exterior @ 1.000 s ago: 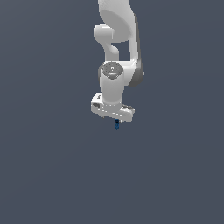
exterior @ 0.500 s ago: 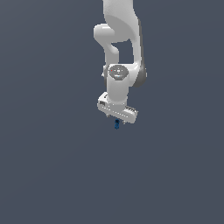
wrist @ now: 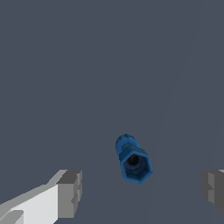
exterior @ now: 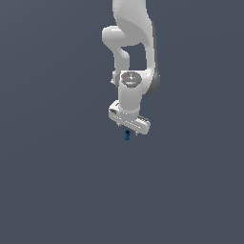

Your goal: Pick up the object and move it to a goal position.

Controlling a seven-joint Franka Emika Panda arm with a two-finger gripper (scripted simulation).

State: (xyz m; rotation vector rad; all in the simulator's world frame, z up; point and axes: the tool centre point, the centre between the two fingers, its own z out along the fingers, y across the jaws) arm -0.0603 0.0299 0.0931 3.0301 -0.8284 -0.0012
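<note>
— What has shifted since a second ago?

— The gripper (exterior: 127,130) has turned about its own axis: its white bar already slanted across the exterior view, and it now slants a little more, its end toward the exterior view's right sitting lower.

— And the arm?

— The wrist has swung with it, toward the exterior view's right.

— The object (exterior: 127,135)?

— It has kept its spot just under the bar; the fingers (wrist: 70,192) stand wide of it.

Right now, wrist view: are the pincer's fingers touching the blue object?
No. The fingers stand wide apart, with clear gaps on both sides of the blue object between them.
</note>
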